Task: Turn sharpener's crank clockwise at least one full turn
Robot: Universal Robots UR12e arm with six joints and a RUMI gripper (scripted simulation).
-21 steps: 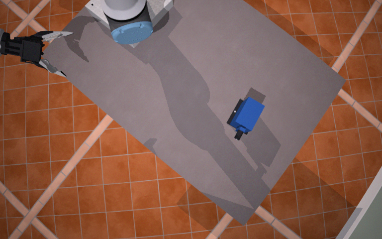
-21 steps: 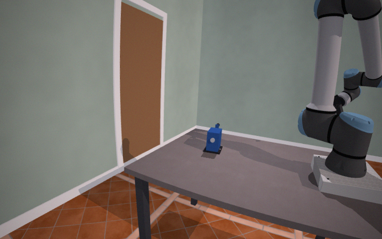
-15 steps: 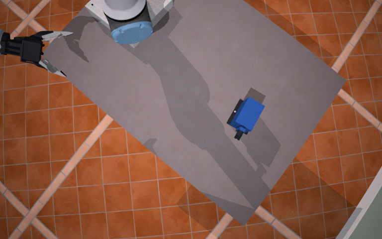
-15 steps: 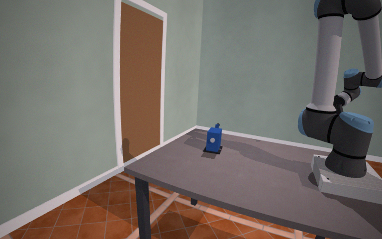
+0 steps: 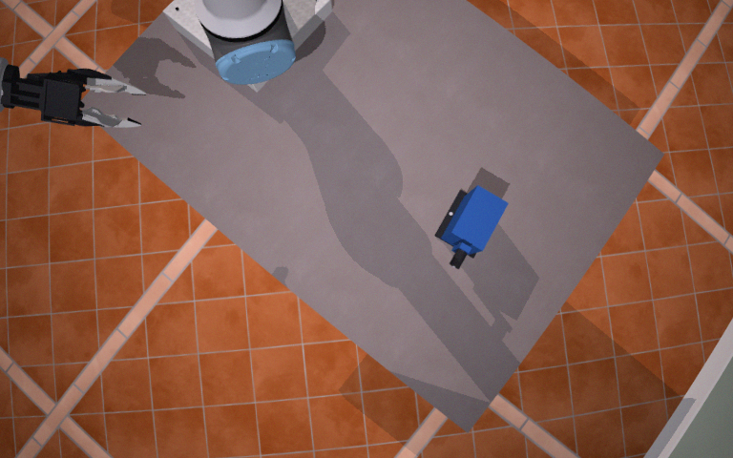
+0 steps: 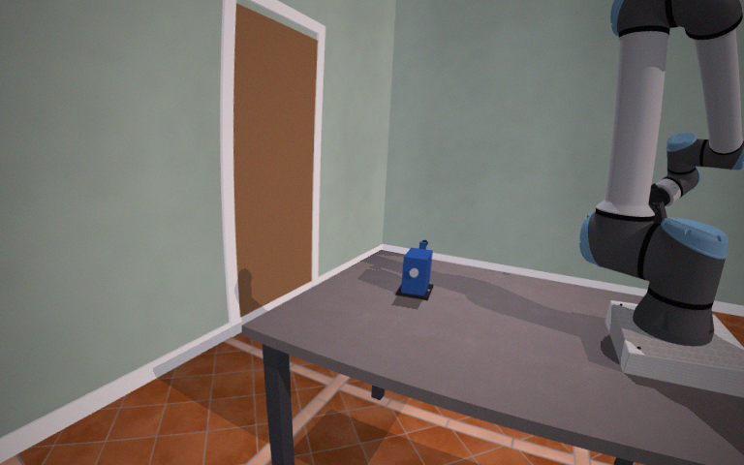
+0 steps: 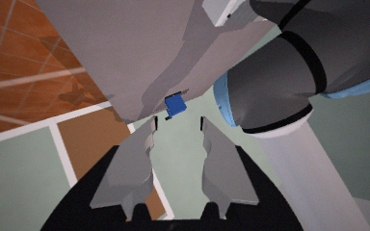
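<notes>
The gripper [image 5: 137, 108] hangs off the corner of the surface [image 5: 378, 108] by the arm's base, jaws part-way apart with nothing between them. Well apart from it, the blue sharpener [image 5: 474, 219] stands upright on its black plate (mid-surface, towards the far edge). It looks rigid and boxy, probably light enough to skid. The best hold is likely the small dark crank [image 5: 458, 258] jutting from one side.
</notes>
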